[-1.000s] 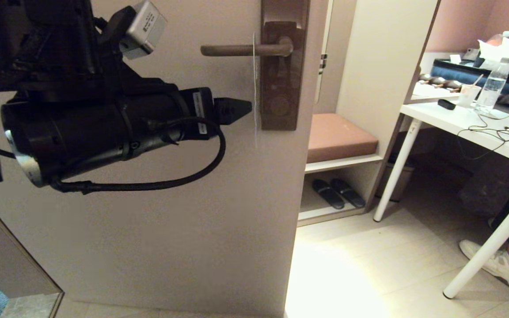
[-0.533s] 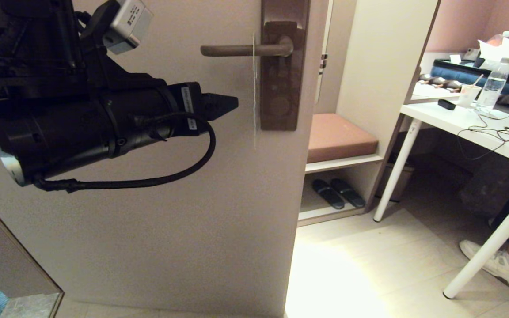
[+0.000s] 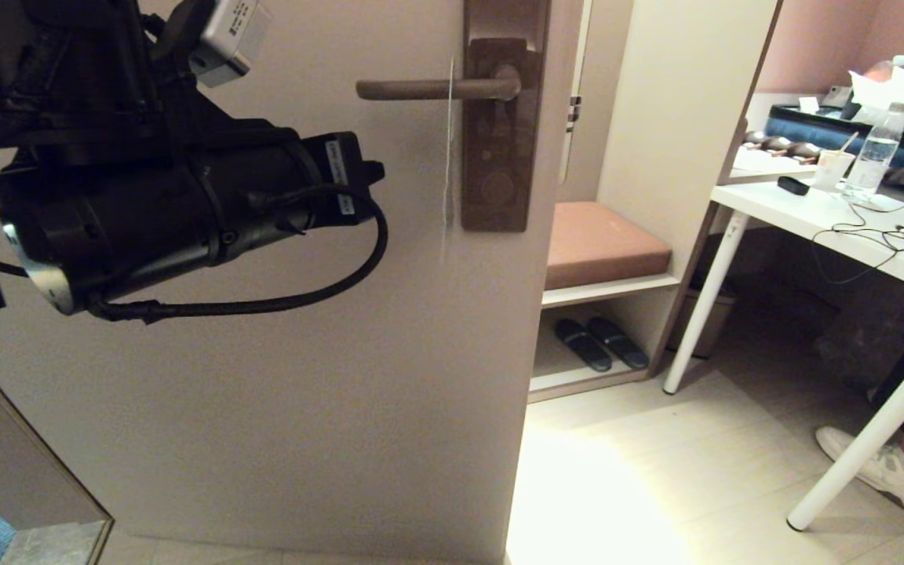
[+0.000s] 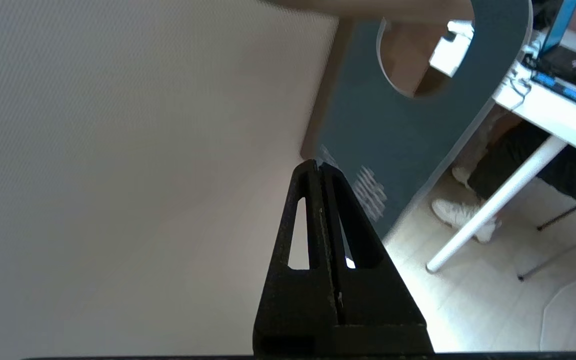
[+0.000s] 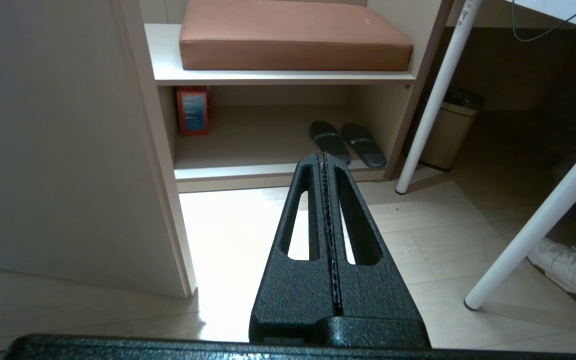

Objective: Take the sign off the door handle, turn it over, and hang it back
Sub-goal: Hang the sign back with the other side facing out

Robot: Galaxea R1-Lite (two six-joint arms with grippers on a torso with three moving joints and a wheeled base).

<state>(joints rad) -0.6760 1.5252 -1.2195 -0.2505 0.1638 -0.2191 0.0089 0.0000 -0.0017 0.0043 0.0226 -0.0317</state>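
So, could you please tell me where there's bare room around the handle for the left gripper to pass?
Bare door panel lies below the dark bronze lever handle, between the left gripper and the thin card sign. It is crowded where the sign hangs close beside the tall matching backplate.

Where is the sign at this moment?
In the head view the sign hangs edge-on from the door handle, just left of its backplate, right of the left hand.

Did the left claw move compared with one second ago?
Yes. The left claw has pulled back from the sign, further from the door handle, and closed on nothing.
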